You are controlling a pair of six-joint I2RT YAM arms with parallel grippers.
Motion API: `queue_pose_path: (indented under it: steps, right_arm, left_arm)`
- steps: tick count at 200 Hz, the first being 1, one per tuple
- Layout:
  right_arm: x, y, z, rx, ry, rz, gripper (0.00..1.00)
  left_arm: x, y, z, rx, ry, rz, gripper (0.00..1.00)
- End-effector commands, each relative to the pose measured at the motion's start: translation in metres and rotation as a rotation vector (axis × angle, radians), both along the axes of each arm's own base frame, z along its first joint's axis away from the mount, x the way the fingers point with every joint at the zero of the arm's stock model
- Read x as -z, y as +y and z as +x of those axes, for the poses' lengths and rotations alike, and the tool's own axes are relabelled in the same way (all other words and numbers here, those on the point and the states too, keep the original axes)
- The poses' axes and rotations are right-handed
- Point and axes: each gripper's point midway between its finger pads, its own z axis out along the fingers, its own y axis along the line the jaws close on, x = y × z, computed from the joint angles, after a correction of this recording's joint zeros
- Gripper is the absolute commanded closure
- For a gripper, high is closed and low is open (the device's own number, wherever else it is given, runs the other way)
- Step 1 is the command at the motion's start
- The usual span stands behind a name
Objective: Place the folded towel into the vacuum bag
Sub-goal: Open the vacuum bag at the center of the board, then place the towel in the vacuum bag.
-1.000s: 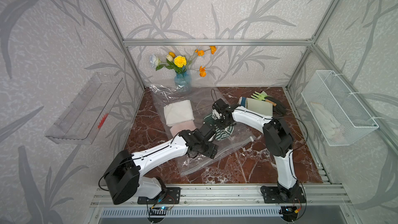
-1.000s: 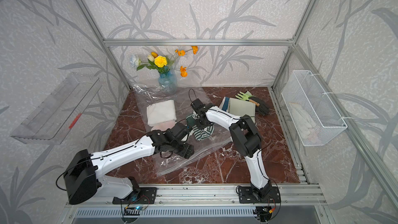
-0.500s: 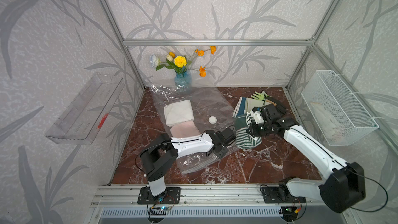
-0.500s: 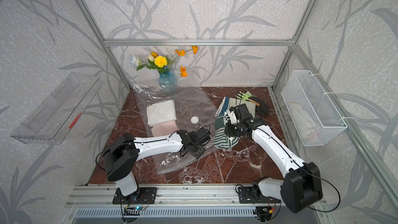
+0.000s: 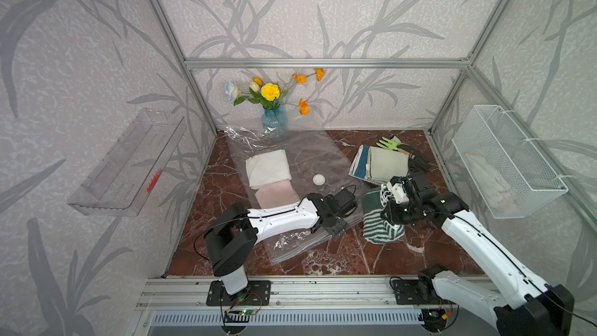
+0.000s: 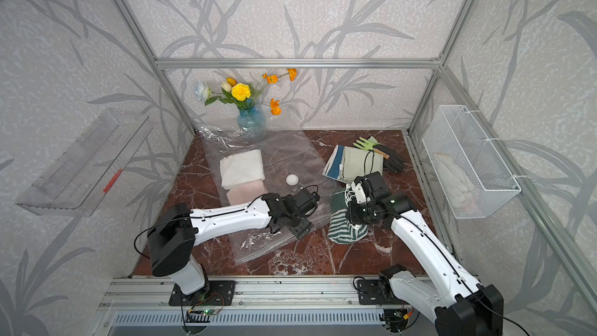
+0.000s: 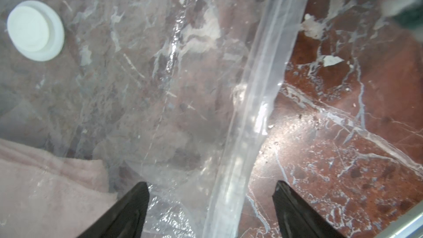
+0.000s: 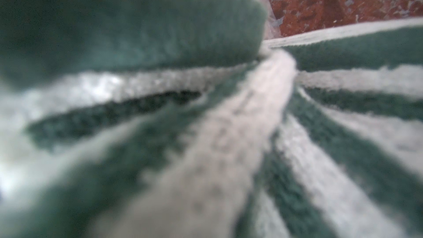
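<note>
The vacuum bag point(image 5: 310, 156) lies flat on the marble, its white valve cap point(image 5: 319, 179) facing up. A white towel point(image 5: 267, 169) and a pink one point(image 5: 276, 197) lie inside it. The folded towel point(image 5: 381, 227), striped green and white, hangs bunched above the marble just right of the bag. My right gripper point(image 5: 392, 211) is shut on it from above, and the towel point(image 8: 206, 111) fills the right wrist view, hiding the fingers. My left gripper point(image 7: 211, 193) is open over the bag's zip-seal edge point(image 7: 251, 111), which runs between the black fingers point(image 7: 135, 204). In a top view the left gripper point(image 6: 297, 224) is at the bag's near right edge.
A blue vase of flowers point(image 5: 274, 121) stands at the back on the bag's far end. Folded cloths point(image 5: 378, 164), a black glove point(image 5: 418, 161) and a green hand rake point(image 5: 389, 143) lie back right. A wire basket point(image 5: 507, 163) hangs on the right wall and a clear shelf point(image 5: 129, 163) on the left wall.
My right gripper carried the striped towel from over the bag to above the marble on its right. The left gripper slid right along the bag's front edge. Both grippers kept moving in the last half second.
</note>
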Motion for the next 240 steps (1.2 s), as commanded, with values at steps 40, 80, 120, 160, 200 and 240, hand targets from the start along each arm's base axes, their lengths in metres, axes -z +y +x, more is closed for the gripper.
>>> queue_pose_path:
  steps: [40,80,120,160,200,240]
  right_arm:
    - [0.009,0.005,-0.016,-0.009,0.056,0.054,1.0]
    - [0.016,0.044,-0.038,-0.136,0.079,0.171,1.0]
    - [0.017,0.113,-0.052,-0.275,0.067,0.344,1.0]
    - [0.031,0.146,-0.031,-0.304,0.078,0.404,1.0]
    - [0.027,0.186,-0.014,-0.39,0.102,0.509,1.0]
    - [0.021,0.238,-0.029,-0.515,0.198,0.65,1.0]
  left_arm:
    - [0.02,0.009,0.027,0.067,-0.135,0.199,0.31]
    - [-0.013,0.019,0.049,-0.016,-0.213,0.168,0.83]
    - [-0.054,0.021,0.063,-0.18,-0.165,-0.034,1.0]
    - [-0.095,0.029,0.074,-0.305,-0.189,-0.192,1.0]
    - [-0.113,0.021,0.086,-0.329,-0.229,-0.305,1.0]
    - [-0.114,0.023,0.091,-0.346,-0.223,-0.309,1.0]
